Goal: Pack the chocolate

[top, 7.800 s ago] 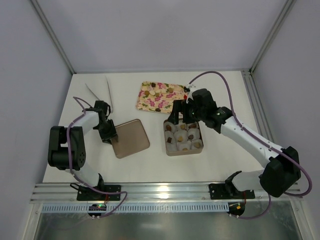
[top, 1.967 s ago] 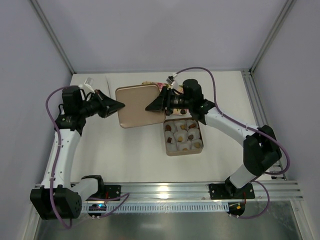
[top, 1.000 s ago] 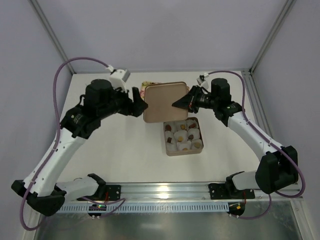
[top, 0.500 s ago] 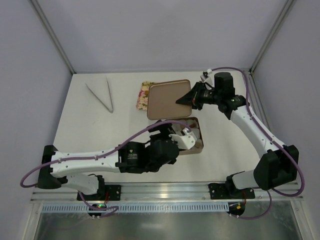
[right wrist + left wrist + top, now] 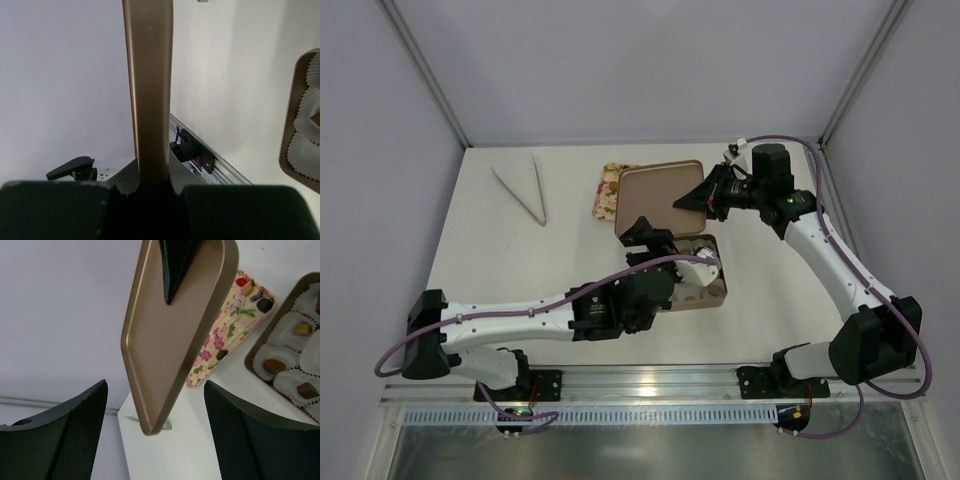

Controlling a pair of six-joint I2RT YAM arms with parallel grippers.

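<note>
2 fingers of right gripper [image 5: 152, 186] clamped on gold lid [image 5: 655, 195], lid raised on edge near flowered tray [image 5: 220, 335]. Left gripper [image 5: 155, 415] spread wide, holding nothing, facing lid's long edge. Chocolate [image 5: 274, 365] in paper cups [image 5: 292, 382] inside tin [image 5: 720, 290], more on tray. Bare table [image 5: 520, 260] left of tin.

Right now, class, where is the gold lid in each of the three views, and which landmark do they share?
Top external: gold lid upper centre, in the right hand.
Left wrist: lid centre, steeply tilted.
Right wrist: lid centre, edge-on, rising from the hand.
Shared landmark: the open tin.
</note>
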